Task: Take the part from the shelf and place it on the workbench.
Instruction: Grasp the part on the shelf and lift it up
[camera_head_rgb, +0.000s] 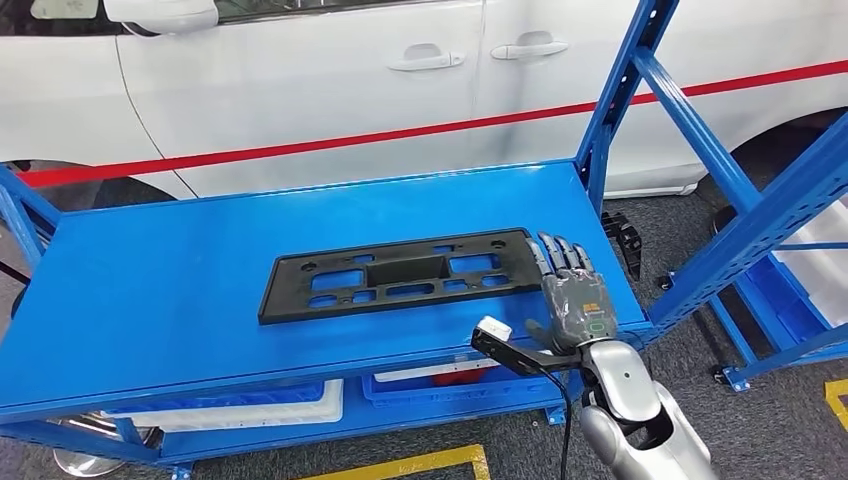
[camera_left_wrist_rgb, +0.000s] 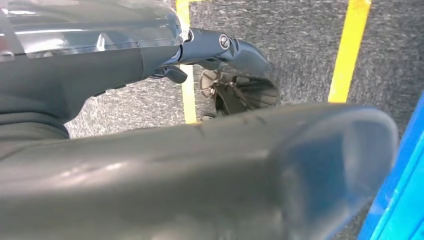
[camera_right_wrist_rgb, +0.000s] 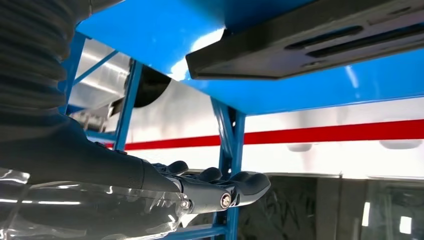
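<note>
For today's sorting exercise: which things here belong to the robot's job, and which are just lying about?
Job: black part, blue workbench, right hand at the part's end.
Lying about: white car, blue rack, bins below.

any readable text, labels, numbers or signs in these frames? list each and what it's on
No text can be read in any view.
The back of the right hand carries a small green mark, too small to read.
The black part on the blue workbench has moulded cutouts but no lettering.
The white car shows a red stripe and door handles, no badge or plate.
The yellow lines on the floor are plain tape, not characters.
</note>
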